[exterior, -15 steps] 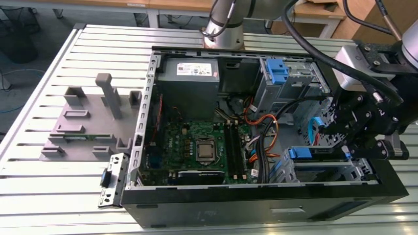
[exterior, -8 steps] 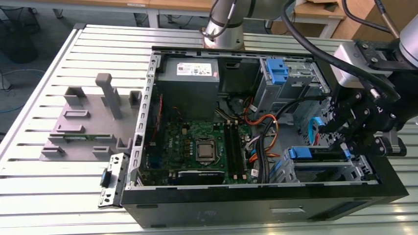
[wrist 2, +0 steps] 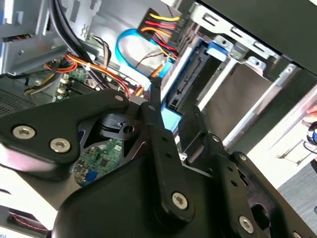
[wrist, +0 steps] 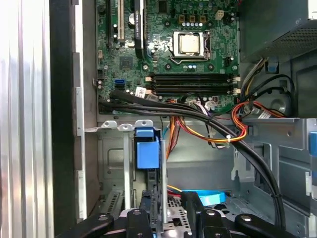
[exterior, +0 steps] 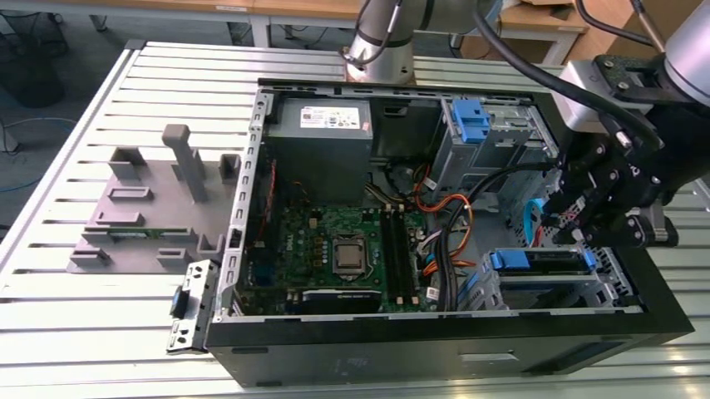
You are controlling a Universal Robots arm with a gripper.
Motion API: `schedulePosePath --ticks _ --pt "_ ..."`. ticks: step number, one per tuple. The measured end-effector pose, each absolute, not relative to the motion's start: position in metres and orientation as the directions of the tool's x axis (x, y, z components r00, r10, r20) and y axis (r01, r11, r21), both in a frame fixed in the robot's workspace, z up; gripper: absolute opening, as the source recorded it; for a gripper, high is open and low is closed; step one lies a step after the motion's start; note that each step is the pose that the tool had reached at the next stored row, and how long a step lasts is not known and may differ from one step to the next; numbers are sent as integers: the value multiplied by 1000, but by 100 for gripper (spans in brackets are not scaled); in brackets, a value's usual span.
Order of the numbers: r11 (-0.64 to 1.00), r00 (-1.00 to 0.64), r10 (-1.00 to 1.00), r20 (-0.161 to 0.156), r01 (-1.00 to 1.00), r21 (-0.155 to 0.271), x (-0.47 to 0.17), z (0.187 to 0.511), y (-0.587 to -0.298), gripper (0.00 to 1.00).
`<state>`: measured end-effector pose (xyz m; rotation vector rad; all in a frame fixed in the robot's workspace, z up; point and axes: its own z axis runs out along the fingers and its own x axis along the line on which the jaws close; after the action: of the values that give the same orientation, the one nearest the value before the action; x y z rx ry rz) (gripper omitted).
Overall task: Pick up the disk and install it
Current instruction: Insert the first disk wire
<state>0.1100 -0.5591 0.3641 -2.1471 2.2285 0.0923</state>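
The disk point(exterior: 538, 260), black with blue side rails, sits in the drive cage point(exterior: 613, 287) at the front corner of the open computer case, on the exterior view's right. My gripper point(exterior: 579, 237) hangs directly over it. In the second wrist view the black fingers point(wrist 2: 153, 111) close on either side of the disk's blue end, and the disk point(wrist 2: 190, 74) runs away from the gripper point(wrist 2: 171, 121) into the cage. The first wrist view looks along the disk point(wrist: 147, 151) edge-on between the cage walls, with the gripper point(wrist: 166, 210) close up.
Black, orange and blue cables point(exterior: 450, 224) run beside the cage. The motherboard point(exterior: 332, 241) lies on the case floor. A grey power supply box point(exterior: 322, 125) and a blue latch point(exterior: 471, 120) stand at the back. A grey fixture point(exterior: 155, 208) rests on the slatted table.
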Motion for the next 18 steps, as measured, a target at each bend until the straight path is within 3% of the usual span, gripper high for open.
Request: schedulePosePath --ticks 18 --pt "37 -37 -997 -74 -999 11 111 352 -552 42"
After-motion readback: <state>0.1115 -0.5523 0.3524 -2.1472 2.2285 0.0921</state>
